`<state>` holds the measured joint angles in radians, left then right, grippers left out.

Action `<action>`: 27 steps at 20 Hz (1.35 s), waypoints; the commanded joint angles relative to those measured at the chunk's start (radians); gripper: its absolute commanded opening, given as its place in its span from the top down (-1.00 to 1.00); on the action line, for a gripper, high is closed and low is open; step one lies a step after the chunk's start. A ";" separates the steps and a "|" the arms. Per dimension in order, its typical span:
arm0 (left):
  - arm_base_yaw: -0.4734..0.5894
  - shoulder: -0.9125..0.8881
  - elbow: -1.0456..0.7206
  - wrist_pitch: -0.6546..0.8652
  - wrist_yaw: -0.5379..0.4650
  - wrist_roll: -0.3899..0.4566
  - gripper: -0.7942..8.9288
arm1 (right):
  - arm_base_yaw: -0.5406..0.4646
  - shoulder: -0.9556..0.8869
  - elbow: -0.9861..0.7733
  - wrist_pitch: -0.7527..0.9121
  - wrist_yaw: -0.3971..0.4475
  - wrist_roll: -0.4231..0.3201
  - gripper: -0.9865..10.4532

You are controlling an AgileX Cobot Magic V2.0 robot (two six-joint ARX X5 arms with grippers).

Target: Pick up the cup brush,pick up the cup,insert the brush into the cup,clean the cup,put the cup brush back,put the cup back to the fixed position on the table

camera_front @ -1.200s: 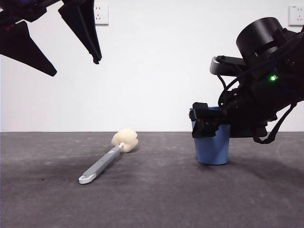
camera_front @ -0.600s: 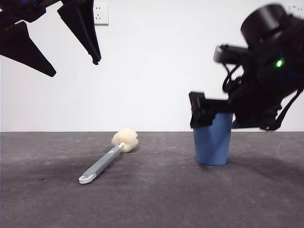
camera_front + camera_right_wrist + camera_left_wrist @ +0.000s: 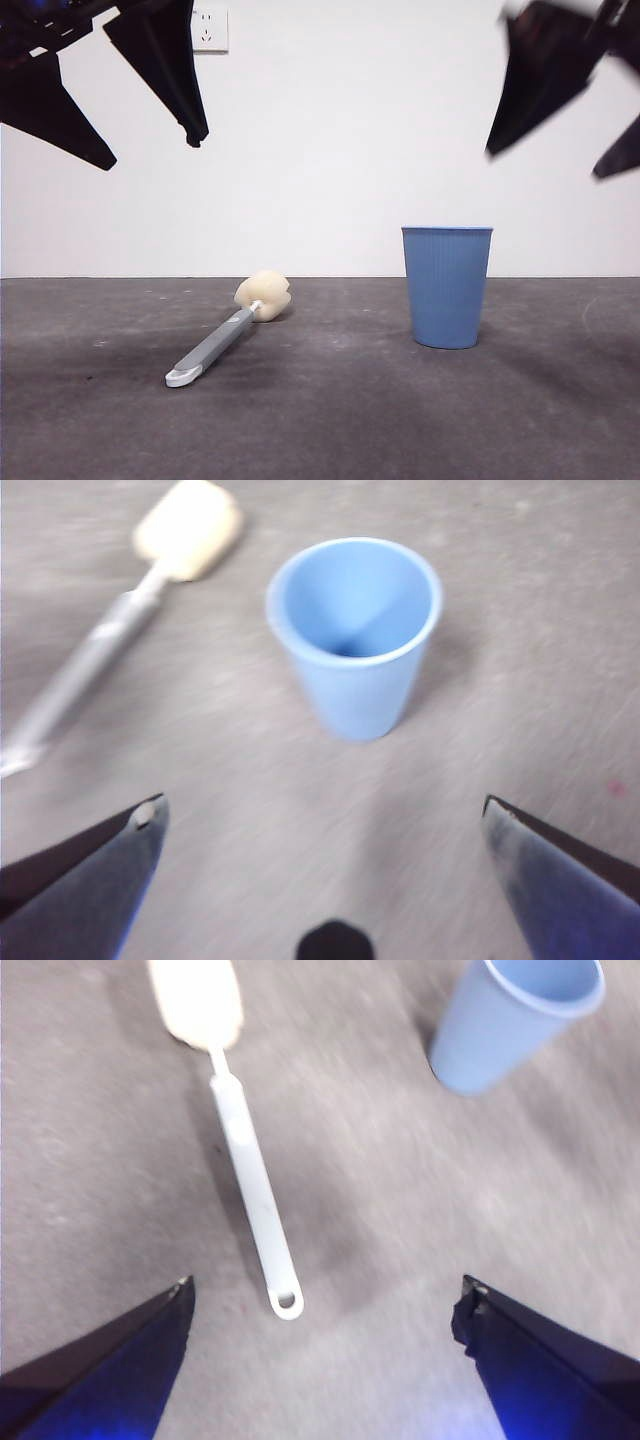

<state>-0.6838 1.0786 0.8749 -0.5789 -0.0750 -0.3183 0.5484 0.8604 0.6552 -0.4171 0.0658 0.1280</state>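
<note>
The cup (image 3: 447, 286) stands upright and free on the dark grey surface (image 3: 320, 420), right of centre in the front view, its mouth open upward and showing an empty blue inside in the right wrist view. The cup brush (image 3: 228, 333) lies flat on the surface left of centre, well apart from the cup, its cream sponge head toward the back wall and the white looped tip of its grey handle toward the camera. The left claw (image 3: 150, 145) hangs at the upper left of the frame, jaws spread wide apart and holding nothing, high above the brush. The right claw (image 3: 545, 165) hangs blurred at the upper right, above the cup, jaws likewise wide apart and empty. A wall socket (image 3: 213, 28) shows on the white wall at the top.
</note>
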 commanded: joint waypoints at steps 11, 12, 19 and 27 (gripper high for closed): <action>-0.002 0.001 -0.003 -0.025 0.189 0.090 0.85 | 0.012 -0.114 0.157 -0.434 -0.251 0.100 0.84; -0.002 0.001 -0.003 -0.026 0.190 0.097 0.85 | 0.012 -0.114 0.157 -0.436 -0.251 0.099 0.84; -0.002 0.002 -0.003 -0.039 0.182 0.109 0.84 | 0.011 -0.115 0.157 -0.438 -0.246 0.102 0.83; -0.002 0.002 -0.003 -0.015 0.177 0.110 0.84 | 0.011 -0.115 0.157 -0.438 -0.246 0.102 0.83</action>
<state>-0.6838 1.0786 0.8749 -0.6033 0.1047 -0.2241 0.5571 0.7460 0.8097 -0.8597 -0.1818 0.2356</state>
